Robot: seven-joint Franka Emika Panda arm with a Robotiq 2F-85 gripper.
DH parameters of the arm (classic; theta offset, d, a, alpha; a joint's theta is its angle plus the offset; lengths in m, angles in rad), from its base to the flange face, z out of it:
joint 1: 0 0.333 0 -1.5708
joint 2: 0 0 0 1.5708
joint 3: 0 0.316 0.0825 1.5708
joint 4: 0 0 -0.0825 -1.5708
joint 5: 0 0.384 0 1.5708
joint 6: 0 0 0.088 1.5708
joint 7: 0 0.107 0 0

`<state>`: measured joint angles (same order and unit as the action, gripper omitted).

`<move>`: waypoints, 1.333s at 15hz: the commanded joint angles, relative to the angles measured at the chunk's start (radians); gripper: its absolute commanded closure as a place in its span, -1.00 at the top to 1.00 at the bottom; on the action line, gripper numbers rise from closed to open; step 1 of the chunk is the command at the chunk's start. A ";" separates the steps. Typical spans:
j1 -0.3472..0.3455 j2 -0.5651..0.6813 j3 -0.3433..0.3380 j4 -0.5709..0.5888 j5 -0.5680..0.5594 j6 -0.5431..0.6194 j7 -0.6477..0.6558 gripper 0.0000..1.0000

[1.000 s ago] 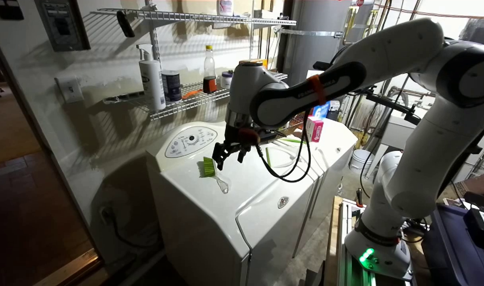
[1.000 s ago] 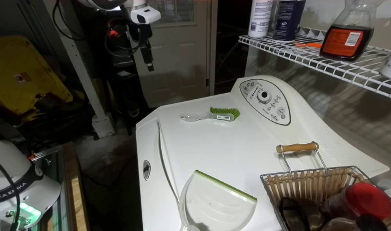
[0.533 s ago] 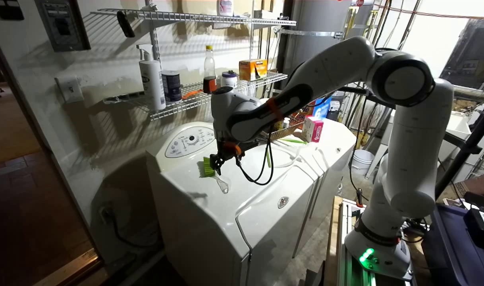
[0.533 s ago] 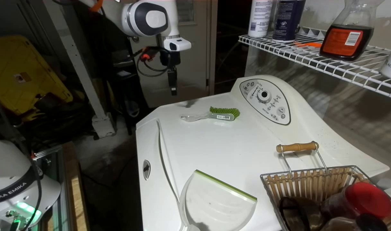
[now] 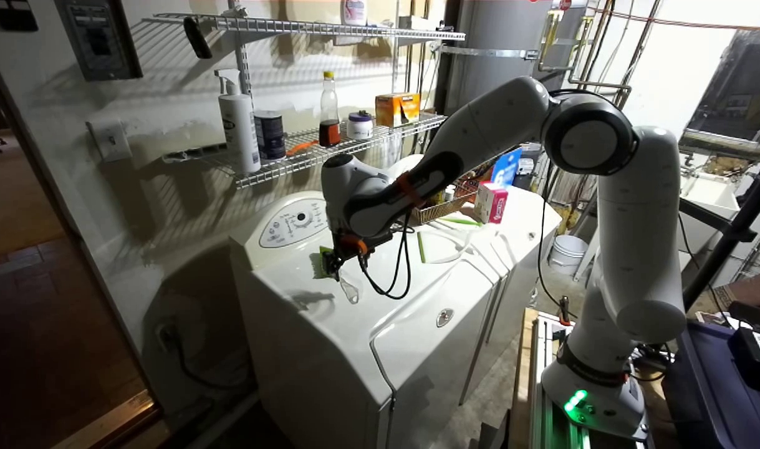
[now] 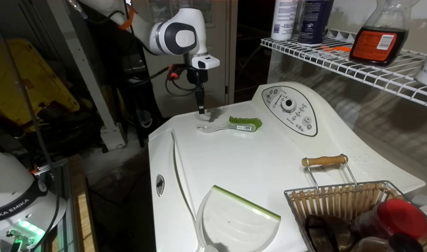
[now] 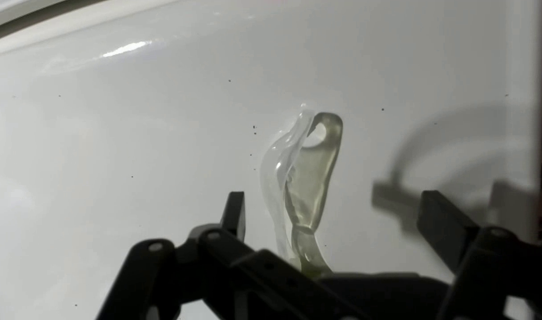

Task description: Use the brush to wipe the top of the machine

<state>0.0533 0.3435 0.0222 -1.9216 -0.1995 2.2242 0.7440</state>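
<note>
Gripper [image 7: 333,202] spread above the machine [image 6: 231,157], brush [image 6: 234,126] ungripped. If I descend off-centre, a fingertip [image 7: 235,213] may land on the clear handle [image 7: 313,182] and skew it.

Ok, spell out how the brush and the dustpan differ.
Shape: the brush is slim and elongated, while the dustpan is broad, with one straight edge and a rounded body. Green: on the brush it is a thick tuft of bristles; on the dustpan, a thin strip along the straight edge. Place: the brush lies nearer the dial, the dustpan nearer the basket. Both pair green with a paler body.
</note>
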 commanded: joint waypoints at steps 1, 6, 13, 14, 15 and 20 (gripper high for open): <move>0.014 -0.005 -0.021 -0.009 0.042 0.050 -0.033 1.00; -0.041 0.048 -0.044 -0.044 0.145 0.311 -0.207 1.00; -0.076 0.153 -0.049 -0.039 0.231 0.425 -0.436 1.00; -0.069 0.167 -0.054 -0.034 0.232 0.427 -0.445 0.50; -0.062 0.177 -0.061 -0.031 0.229 0.429 -0.450 0.47; -0.031 0.184 -0.106 -0.029 0.198 0.430 -0.413 -0.26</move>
<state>-0.0051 0.5162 -0.0510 -1.9648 -0.0028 2.6426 0.3270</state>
